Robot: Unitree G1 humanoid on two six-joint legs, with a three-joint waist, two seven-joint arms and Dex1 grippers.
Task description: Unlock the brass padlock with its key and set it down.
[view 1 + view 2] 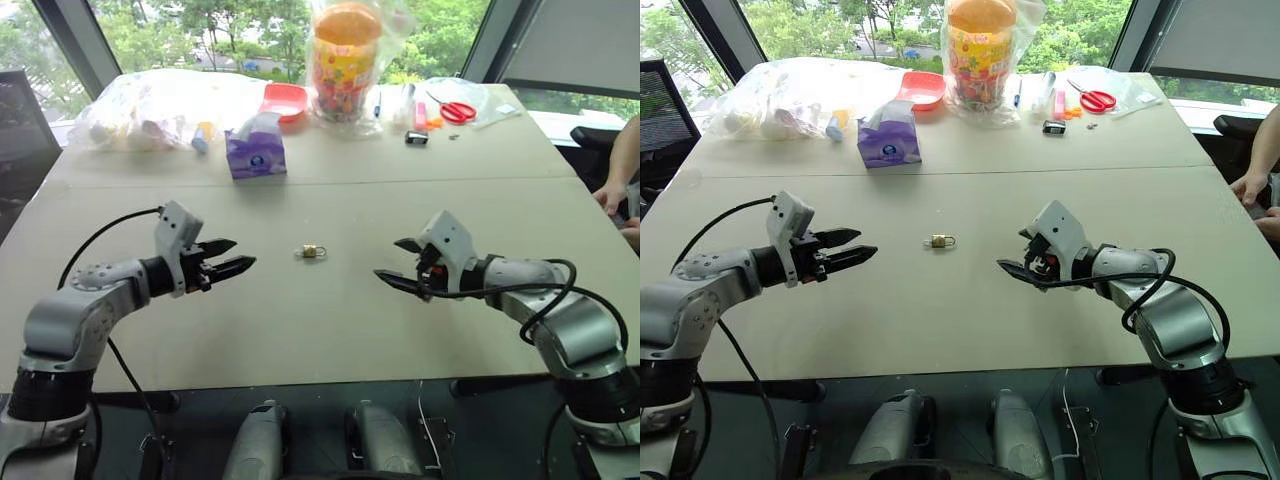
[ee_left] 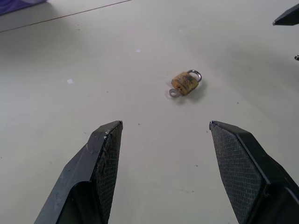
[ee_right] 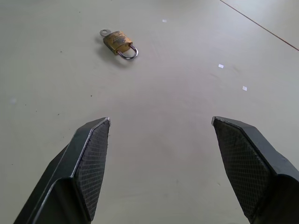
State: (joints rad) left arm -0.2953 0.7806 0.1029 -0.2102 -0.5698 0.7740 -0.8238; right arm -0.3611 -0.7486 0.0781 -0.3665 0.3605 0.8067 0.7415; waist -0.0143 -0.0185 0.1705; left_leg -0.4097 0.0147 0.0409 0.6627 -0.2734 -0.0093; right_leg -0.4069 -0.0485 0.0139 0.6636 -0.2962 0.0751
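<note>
Brass padlock (image 1: 312, 252) lies flat on the pale table (image 1: 330, 330), mid-table, between the two grippers and apart from both. Key (image 2: 174, 92) is at the lock's body end, its small ring showing against the lock in the left wrist view; silvery shackle at the other end, and I can't tell whether it is latched. Left gripper (image 1: 236, 256) hovers on the left side, fingers spread apart, nothing held, tips aimed toward the padlock. Right gripper (image 1: 394, 263) hovers on the right side, fingers also apart and empty, aimed back toward the lock. Both wrist views show the padlock ahead of the open fingertips, well clear of them. Far side of the table has clutter: purple tissue box (image 1: 255, 153) left of centre, red bowl (image 1: 285, 100) behind it, tall bagged jar (image 1: 344, 60) of colourful things at the far middle, clear plastic bags (image 1: 150, 110) far left, red-handled scissors (image 1: 457, 110) far right, and a small black-and-silver object (image 1: 417, 138) near them. A person's arm (image 1: 620, 170) shows at the right edge, hand resting by the table's side.
</note>
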